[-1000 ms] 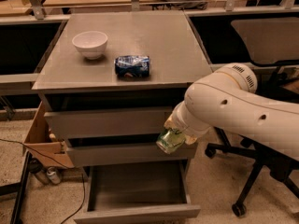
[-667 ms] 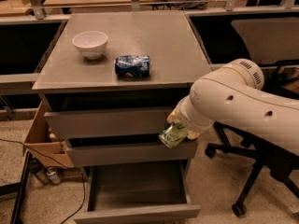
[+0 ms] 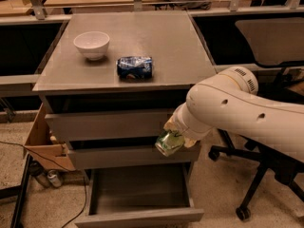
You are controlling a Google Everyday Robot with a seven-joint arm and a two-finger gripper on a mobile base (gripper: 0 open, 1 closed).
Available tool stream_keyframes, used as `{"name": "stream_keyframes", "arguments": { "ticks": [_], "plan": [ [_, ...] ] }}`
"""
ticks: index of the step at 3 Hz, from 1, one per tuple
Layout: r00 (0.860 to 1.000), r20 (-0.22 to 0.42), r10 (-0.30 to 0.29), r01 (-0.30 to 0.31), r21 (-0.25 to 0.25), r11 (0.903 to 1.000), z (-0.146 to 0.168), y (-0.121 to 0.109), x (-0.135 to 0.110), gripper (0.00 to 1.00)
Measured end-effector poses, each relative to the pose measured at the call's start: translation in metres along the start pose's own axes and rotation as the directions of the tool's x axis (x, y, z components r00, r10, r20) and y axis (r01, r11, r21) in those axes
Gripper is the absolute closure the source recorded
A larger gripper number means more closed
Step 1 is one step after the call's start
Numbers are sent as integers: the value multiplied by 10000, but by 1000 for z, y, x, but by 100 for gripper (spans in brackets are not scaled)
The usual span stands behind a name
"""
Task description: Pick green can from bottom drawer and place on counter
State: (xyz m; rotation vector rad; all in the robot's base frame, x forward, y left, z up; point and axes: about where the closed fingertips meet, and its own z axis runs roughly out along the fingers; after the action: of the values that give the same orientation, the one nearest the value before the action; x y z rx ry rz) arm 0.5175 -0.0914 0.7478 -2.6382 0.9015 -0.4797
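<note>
My gripper (image 3: 172,136) is shut on the green can (image 3: 168,143), a small shiny green can with pale patches. It hangs in front of the middle drawer, above the open bottom drawer (image 3: 137,215), whose dark inner floor shows bare. The white arm reaches in from the right and hides most of the gripper. The grey counter (image 3: 161,46) lies above and behind the can.
A white bowl (image 3: 91,44) and a blue-and-white can (image 3: 135,67) lying on its side are on the counter. A cardboard box (image 3: 42,144) stands left of the cabinet. A black office chair (image 3: 266,170) is at the right.
The arm has shifted a little left and down with the green can held in the gripper; the can has tilted slightly.
</note>
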Motion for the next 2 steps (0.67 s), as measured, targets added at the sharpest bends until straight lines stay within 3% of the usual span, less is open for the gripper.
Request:
{"name": "stream_keyframes", "arguments": {
  "ticks": [1, 2],
  "plan": [
    [9999, 118, -18, 18, 31, 10000, 8, 3, -18, 100],
    [9995, -310, -1, 7, 198, 9998, -6, -2, -29, 100]
  ]
}}
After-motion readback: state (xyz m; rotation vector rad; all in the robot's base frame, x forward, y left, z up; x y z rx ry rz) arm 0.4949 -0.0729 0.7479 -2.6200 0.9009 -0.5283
